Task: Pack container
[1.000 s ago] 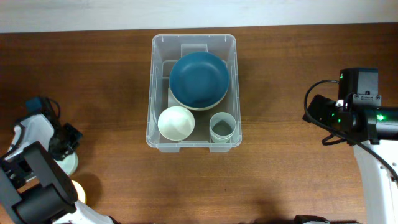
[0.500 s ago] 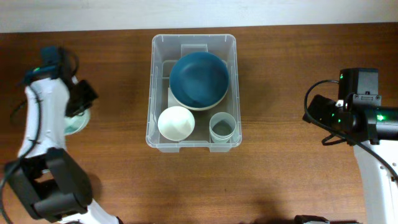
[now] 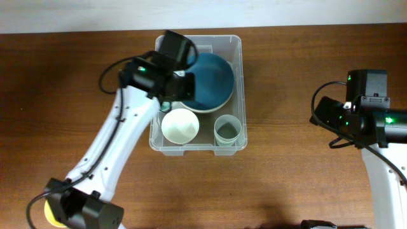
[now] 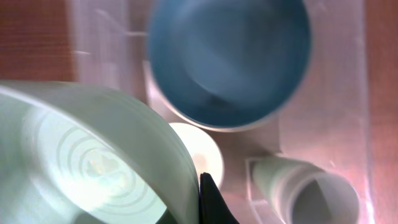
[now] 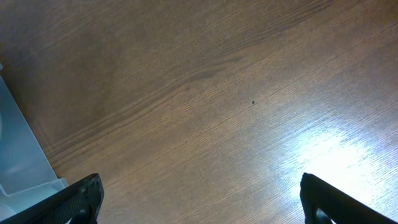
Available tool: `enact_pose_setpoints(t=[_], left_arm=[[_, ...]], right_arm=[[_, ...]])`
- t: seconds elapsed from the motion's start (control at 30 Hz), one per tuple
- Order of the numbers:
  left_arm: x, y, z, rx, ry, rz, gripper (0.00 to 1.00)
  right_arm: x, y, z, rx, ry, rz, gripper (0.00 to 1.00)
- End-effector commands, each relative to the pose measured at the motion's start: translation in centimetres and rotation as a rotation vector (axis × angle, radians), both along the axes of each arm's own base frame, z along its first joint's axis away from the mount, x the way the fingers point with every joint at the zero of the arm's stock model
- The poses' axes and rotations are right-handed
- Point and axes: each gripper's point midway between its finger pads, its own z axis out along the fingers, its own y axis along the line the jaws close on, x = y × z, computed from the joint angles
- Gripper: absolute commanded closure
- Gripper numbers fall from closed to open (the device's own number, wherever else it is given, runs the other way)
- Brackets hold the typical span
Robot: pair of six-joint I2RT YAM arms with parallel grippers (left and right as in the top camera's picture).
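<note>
The clear plastic container (image 3: 197,40) stands at the table's back middle. In it lie a blue bowl (image 3: 213,79) stacked on a cream one, a white bowl (image 3: 180,125) and a pale green cup (image 3: 227,130). My left gripper (image 3: 166,100) hovers over the container's left side, shut on the rim of a pale green bowl (image 4: 81,162); one black finger (image 4: 208,199) presses on it. The left wrist view shows the blue bowl (image 4: 230,56), white bowl (image 4: 202,152) and cup (image 4: 311,193) below. My right gripper (image 5: 199,199) is open and empty over bare wood.
A yellow object (image 3: 51,216) shows at the bottom left, partly under the left arm's base. The container's corner (image 5: 18,168) sits at the left edge of the right wrist view. The right arm (image 3: 365,111) rests at the table's right side.
My left arm has swung from the table's left edge to above the container, carrying the pale green bowl. The right arm has not moved.
</note>
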Motion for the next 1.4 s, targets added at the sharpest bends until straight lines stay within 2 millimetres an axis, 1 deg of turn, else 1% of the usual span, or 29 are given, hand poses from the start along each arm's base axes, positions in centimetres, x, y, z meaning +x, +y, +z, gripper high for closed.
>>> enact_pose_setpoints(t=[0.0,0.13,0.3,0.43,0.5,0.6,0.7,0.77,0.87,0.9,0.93,1.0,1.13,1.23,1.33,1.37], left_arm=[[-0.6,-1.2,-3.2,0.033,0.079,-0.022,0.99],[-1.8,-3.4,-7.1,0.014,0.206,-0.078,0.99],[-2.9,-4.9,-11.6,0.036,0.334,-0.11,1.0],[-4.0,-5.2,-14.1,0.068,0.416,-0.122,0.99],[-4.2,-5.1,-14.7,0.079,0.435,-0.12,0.95],[-4.2,-4.8,-14.8,0.086,0.441,-0.114,0.89],[-4.1,-4.4,-14.7,0.086,0.443,-0.107,0.71],[-3.9,-3.4,-14.4,0.116,0.441,-0.087,0.64],[-3.3,-1.8,-13.0,0.16,0.428,-0.053,0.62],[-2.9,-0.9,-11.7,0.173,0.406,-0.026,0.61],[-2.7,-0.5,-10.9,0.173,0.389,-0.015,0.61],[-2.0,0.3,-8.4,0.16,0.331,0.007,0.61],[-0.9,2.8,-2.5,0.117,0.167,0.1,0.61],[-1.1,4.9,1.4,0.089,0.061,0.15,0.61],[-1.6,6.4,4.2,0.057,-0.011,0.182,0.61],[-1.7,6.6,4.8,0.05,-0.027,0.188,0.61]], right_arm=[[0.1,-0.3,-0.2,-0.013,0.009,-0.009,0.03],[0.2,-0.3,-0.5,-0.009,0.02,-0.008,0.03],[0.3,-0.3,-0.9,-0.007,0.037,-0.008,0.04],[0.3,-0.3,-0.9,-0.007,0.039,-0.008,0.04],[0.3,-0.3,-1.0,-0.007,0.039,-0.008,0.03],[0.3,-0.3,-1.0,-0.007,0.04,-0.008,0.03],[0.2,-0.3,-1.0,-0.007,0.043,-0.008,0.03],[0.2,-0.3,-1.0,-0.007,0.044,-0.008,0.03],[0.2,-0.3,-1.0,-0.007,0.044,-0.008,0.03],[0.2,-0.3,-1.0,-0.007,0.044,-0.008,0.03],[0.2,-0.3,-1.0,-0.007,0.044,-0.008,0.03],[0.2,-0.3,-1.0,-0.007,0.044,-0.008,0.03],[0.2,-0.3,-1.0,-0.007,0.044,-0.008,0.03],[0.2,-0.3,-1.0,-0.007,0.043,-0.008,0.04],[0.2,-0.3,-1.0,-0.007,0.043,-0.008,0.04],[0.2,-0.3,-1.0,-0.007,0.042,-0.008,0.04]])
